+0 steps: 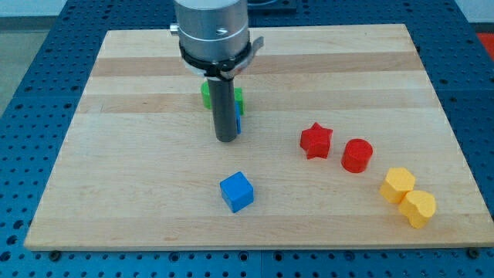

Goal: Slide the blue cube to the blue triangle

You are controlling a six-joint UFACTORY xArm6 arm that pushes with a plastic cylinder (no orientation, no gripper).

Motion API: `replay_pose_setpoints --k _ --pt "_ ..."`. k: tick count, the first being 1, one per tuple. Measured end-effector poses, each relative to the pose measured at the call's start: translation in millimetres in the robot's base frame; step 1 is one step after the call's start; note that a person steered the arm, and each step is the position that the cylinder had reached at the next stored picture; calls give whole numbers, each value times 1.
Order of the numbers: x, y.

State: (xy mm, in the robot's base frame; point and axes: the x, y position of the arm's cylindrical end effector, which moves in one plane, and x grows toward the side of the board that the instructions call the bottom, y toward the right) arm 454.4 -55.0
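The blue cube (236, 191) lies on the wooden board (139, 154) near the view's bottom centre. My tip (225, 139) rests on the board above the cube, a short gap apart from it. A sliver of blue (239, 123) shows at the rod's right side; this looks like the blue triangle, mostly hidden behind the rod. A green block (207, 94) sits just behind the rod, partly hidden too.
A red star (316, 140) and a red cylinder (356, 155) lie right of centre. Two yellow blocks (398, 184) (419, 208) sit near the board's bottom right edge.
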Motion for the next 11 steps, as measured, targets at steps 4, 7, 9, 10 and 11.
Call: replay_pose_setpoints --k 4,7,9,10,11 --pt "162 -68" --pt "164 21" --pt "141 27" --pt "116 13" --pt "114 -5"
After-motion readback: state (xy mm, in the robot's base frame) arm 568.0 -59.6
